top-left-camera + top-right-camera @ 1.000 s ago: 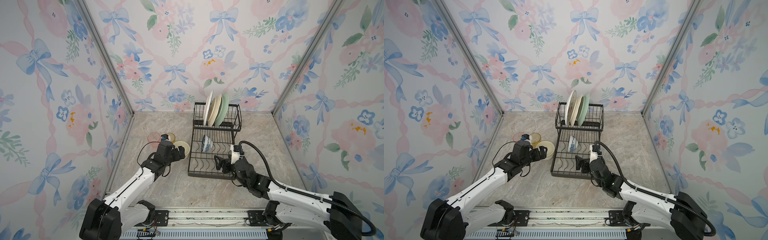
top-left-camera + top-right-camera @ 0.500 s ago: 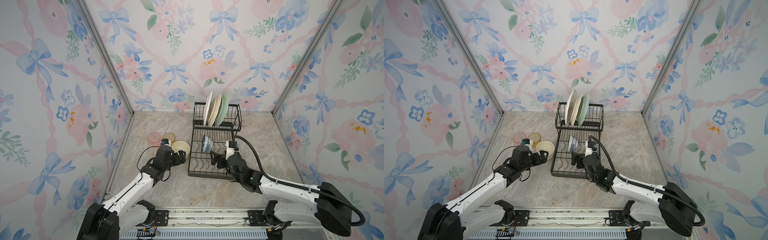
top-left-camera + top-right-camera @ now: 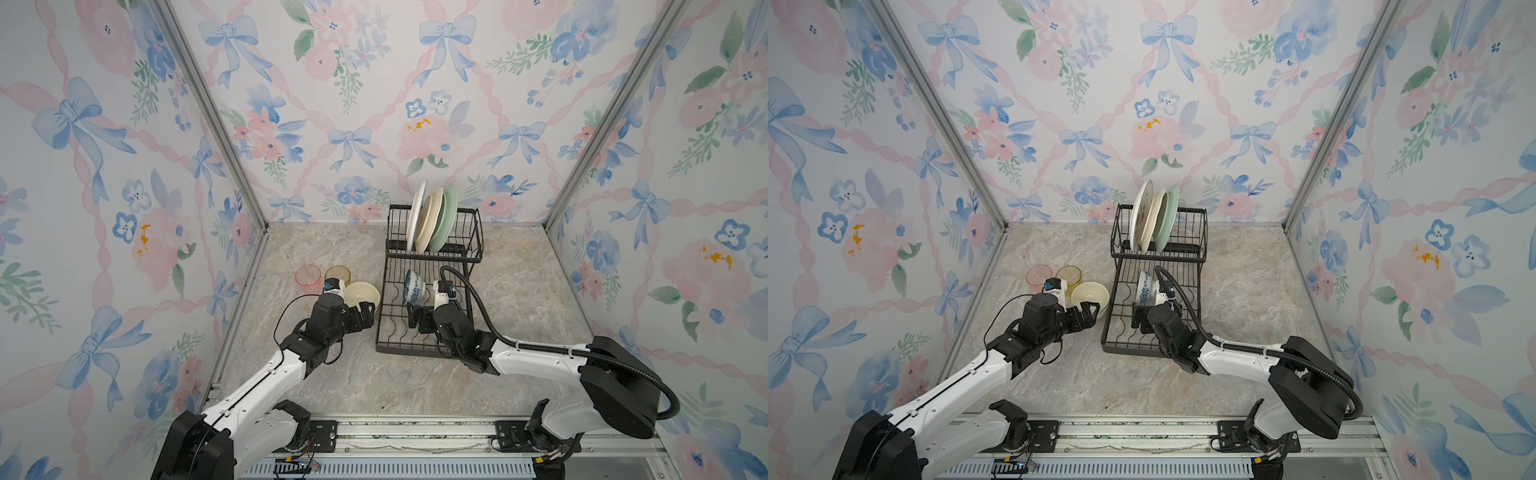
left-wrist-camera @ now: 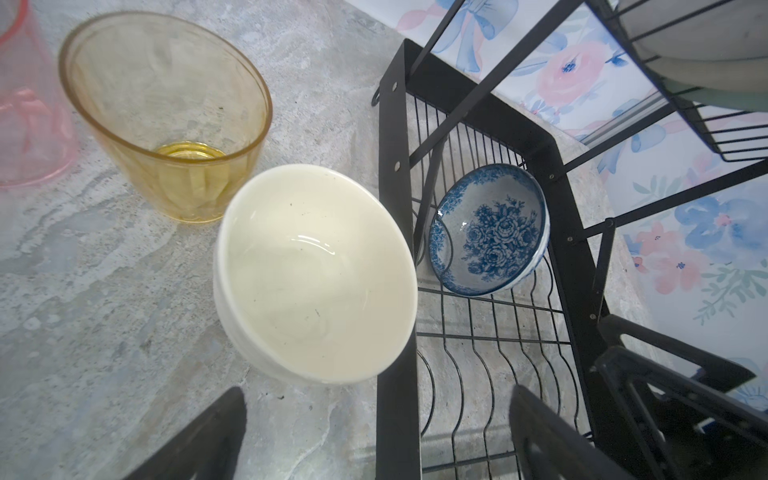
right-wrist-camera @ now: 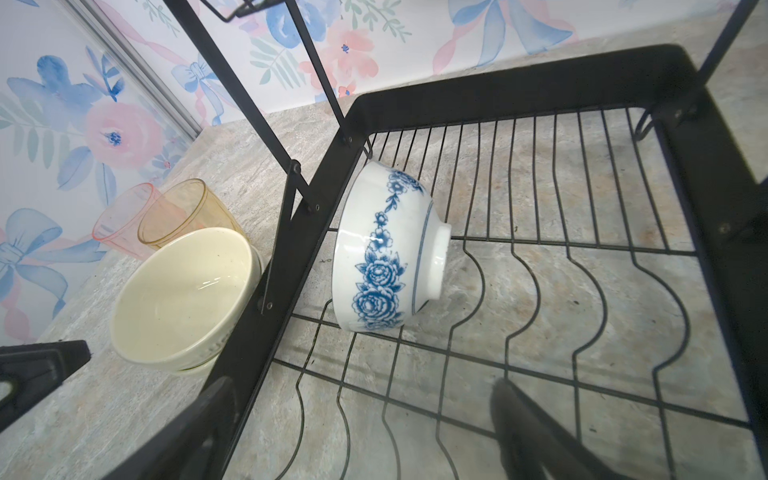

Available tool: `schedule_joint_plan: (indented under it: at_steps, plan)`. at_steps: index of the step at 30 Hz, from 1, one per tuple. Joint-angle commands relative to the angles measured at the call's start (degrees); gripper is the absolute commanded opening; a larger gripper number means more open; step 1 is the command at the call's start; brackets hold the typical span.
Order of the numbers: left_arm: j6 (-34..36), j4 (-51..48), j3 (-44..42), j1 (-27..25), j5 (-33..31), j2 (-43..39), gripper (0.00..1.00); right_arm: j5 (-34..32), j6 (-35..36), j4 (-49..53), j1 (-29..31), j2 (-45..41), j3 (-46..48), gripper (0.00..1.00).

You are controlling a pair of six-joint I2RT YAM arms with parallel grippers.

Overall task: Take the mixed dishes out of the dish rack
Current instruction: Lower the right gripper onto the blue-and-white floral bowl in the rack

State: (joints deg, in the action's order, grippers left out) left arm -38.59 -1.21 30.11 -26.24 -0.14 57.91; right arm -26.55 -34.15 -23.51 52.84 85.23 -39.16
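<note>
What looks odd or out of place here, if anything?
Only the blue-and-white bowl: it lies tipped on its side in the lower tray of the dish rack. That may just be how it drains. Nothing looks spilled or broken.

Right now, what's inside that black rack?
The rack carries a white plate, a cream plate and a pale green plate on edge in its raised basket. The lower tray holds one blue-and-white bowl on its side. Tray floor beneath the basket is partly covered.
</note>
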Motion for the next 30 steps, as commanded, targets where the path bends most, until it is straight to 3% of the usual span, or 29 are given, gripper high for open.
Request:
schedule_joint_plan:
  at_steps: [1, 12, 19, 30]
  plan:
    - [0.52, 1.65, -0.84, -0.22, -0.88, 0.16, 0.98, 0.50, 1.28, -3.46, -1.05, 2.26, -2.87, 0.97]
    - [0.80, 1.83, -1.10, -0.13, -1.79, 0.50, 0.98, 5.72, -1.09, -7.01, -5.29, 7.54, -4.09, 0.99]
    - [0.71, 2.07, -1.10, -0.14, -1.87, 0.80, 0.98, 5.40, -0.85, -7.03, -5.63, 9.31, -5.14, 1.00]
    - [0.57, 2.65, -1.30, -0.15, -1.71, 1.64, 0.98, 6.86, -1.27, -7.35, -7.31, 12.98, -6.50, 0.94]
